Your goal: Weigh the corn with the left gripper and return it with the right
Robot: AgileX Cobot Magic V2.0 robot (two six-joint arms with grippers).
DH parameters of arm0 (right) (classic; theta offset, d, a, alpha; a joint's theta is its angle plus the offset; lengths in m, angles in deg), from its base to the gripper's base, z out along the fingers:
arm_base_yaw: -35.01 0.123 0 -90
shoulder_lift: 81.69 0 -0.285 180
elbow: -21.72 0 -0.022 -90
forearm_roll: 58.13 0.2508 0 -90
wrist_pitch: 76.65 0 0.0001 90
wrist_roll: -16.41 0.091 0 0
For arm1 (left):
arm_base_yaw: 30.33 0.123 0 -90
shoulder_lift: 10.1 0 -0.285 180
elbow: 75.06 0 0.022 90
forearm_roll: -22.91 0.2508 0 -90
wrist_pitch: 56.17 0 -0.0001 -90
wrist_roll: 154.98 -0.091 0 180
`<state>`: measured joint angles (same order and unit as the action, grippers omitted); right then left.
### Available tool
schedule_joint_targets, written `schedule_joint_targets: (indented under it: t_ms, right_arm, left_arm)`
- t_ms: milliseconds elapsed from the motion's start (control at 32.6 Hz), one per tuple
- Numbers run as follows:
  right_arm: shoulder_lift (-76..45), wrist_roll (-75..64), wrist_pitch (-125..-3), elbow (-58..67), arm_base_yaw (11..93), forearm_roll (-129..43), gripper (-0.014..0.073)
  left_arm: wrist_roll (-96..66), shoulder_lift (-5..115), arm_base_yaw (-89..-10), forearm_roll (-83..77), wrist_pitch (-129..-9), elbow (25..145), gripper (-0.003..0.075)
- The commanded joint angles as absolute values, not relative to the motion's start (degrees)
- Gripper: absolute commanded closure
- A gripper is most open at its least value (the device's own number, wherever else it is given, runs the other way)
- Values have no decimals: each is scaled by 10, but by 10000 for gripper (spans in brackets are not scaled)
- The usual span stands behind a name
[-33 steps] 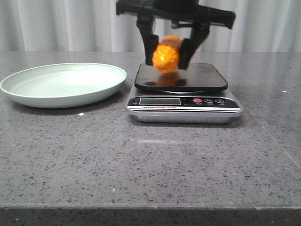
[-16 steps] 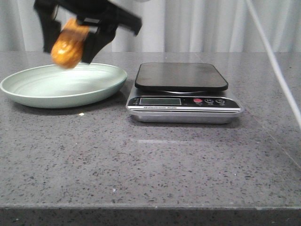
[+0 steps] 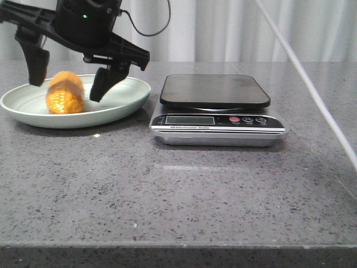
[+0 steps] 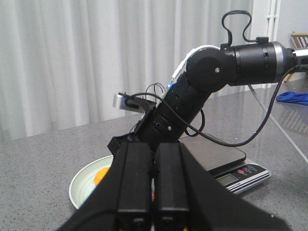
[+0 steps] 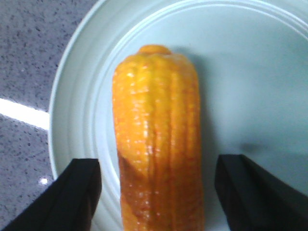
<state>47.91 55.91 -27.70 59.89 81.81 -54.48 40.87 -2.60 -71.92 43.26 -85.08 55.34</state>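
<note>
The orange-yellow corn (image 3: 64,93) lies in the pale green plate (image 3: 134,89) at the left. My right gripper (image 3: 66,87) hangs over the plate, open, with one finger on each side of the corn and apart from it. In the right wrist view the corn (image 5: 156,144) lies lengthwise between the open fingers (image 5: 82,190). My left gripper (image 4: 153,192) is shut and empty; it is out of the front view. In its wrist view, a bit of the corn (image 4: 100,175) shows in the plate (image 4: 82,187) behind the right arm (image 4: 202,86).
A kitchen scale (image 3: 215,92) with a bare black platform stands right of the plate; it also shows in the left wrist view (image 4: 226,156). A thin white line (image 3: 312,89) crosses the right side. The table is grey stone with a curtain behind.
My right gripper carried the corn from above the scale leftward to the plate, set it down and opened. The scale platform is now bare.
</note>
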Motion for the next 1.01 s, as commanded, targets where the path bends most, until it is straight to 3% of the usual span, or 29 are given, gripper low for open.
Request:
schedule_joint_targets:
  t_ms: [0, 245, 614, 859, 982]
  right_arm:
    - [431, 552, -288, 639, 811, -545, -19]
    - [391, 505, -238, 662, 786, -549, -19]
    - [268, 324, -84, 650, 663, -554, -19]
    - [141, 270, -128, 507, 584, -564, -17]
    - [49, 250, -197, 387, 561, -564, 69]
  left_arm:
    - [412, -23, -724, 433, -807, 566, 594]
    - [412, -23, -724, 433, -807, 561, 594]
    - [412, -23, -724, 433, -807, 527, 594]
    - [412, -23, -724, 433, -807, 497, 594]
    - [412, -23, -724, 433, -804, 482, 594]
